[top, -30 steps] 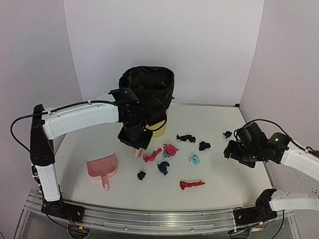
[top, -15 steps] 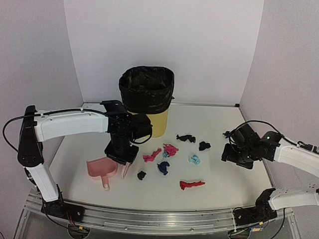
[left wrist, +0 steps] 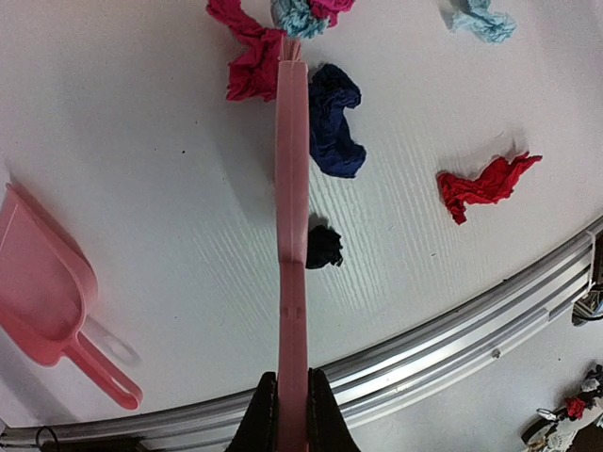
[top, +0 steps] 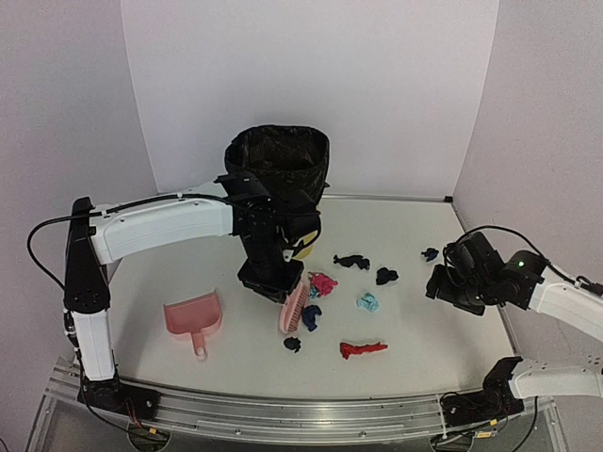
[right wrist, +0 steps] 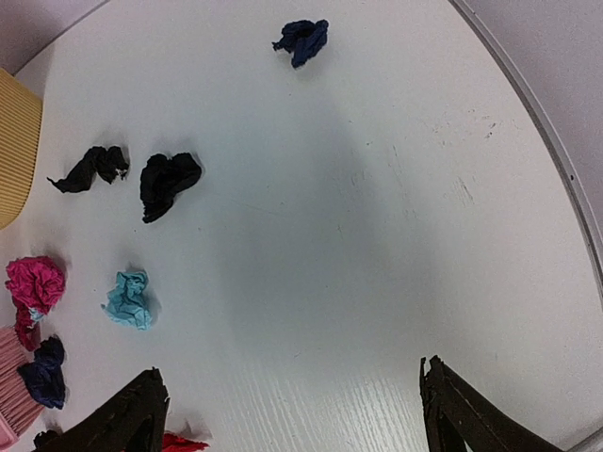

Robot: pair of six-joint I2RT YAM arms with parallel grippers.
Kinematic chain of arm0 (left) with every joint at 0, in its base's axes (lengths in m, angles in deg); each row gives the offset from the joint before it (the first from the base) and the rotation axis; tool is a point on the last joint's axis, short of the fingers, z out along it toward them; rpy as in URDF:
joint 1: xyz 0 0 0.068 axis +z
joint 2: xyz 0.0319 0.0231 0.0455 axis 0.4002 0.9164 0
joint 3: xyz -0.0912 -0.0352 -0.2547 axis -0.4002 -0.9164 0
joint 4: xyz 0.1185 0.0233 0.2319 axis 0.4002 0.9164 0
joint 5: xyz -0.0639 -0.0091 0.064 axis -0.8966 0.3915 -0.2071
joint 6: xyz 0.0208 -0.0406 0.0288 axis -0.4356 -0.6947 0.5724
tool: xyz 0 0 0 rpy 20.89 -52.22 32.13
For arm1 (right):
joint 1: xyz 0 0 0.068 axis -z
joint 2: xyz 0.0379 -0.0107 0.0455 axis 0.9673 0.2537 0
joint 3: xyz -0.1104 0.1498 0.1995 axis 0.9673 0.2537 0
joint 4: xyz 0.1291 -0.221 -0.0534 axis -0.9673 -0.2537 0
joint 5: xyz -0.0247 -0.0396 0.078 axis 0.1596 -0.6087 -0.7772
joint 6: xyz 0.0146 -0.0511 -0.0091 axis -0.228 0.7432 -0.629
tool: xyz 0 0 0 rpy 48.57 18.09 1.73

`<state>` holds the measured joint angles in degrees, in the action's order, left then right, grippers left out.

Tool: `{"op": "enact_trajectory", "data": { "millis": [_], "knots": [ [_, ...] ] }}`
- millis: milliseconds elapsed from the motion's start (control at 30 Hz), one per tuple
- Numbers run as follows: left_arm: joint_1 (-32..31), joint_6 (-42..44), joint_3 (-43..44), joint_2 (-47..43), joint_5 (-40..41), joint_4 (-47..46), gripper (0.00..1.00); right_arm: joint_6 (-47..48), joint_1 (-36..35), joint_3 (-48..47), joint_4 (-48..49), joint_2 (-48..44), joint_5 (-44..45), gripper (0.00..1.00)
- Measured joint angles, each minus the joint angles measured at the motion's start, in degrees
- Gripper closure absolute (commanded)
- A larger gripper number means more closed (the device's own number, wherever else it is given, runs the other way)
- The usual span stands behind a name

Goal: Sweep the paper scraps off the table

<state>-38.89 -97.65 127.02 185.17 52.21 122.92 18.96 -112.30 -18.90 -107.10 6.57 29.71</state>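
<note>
The left hand [left wrist: 292,384] is clamped tight on a pink brush [top: 294,306], its head among the paper scraps [top: 309,317] scattered on the white worktop [top: 415,330] in front of the black-lined bin [top: 277,169]. The right hand [right wrist: 294,400], right of the bin, hovers wide open and empty.

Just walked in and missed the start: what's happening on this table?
The left gripper is shut on a pink hand brush, its head down among the paper scraps near the middle of the table. The pink dustpan lies apart to the brush's left, untouched. The right gripper hangs open over the right side, holding nothing.
</note>
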Motion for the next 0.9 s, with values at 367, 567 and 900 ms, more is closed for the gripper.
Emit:
{"op": "enact_trajectory", "data": {
  "millis": [367,567,900],
  "knots": [
    [0.0,0.2,8.8,3.9,4.6,2.0,1.0,1.2,0.0,0.5,0.0,-0.7,0.9,0.1],
    [0.0,0.0,4.6,-2.2,7.8,1.8,1.0,1.8,0.0,0.5,0.0,-0.2,1.2,0.1],
    [0.0,0.3,-13.2,-18.3,1.3,0.3,1.0,2.9,0.0,0.4,0.0,3.7,1.1,0.1]
  ]
}}
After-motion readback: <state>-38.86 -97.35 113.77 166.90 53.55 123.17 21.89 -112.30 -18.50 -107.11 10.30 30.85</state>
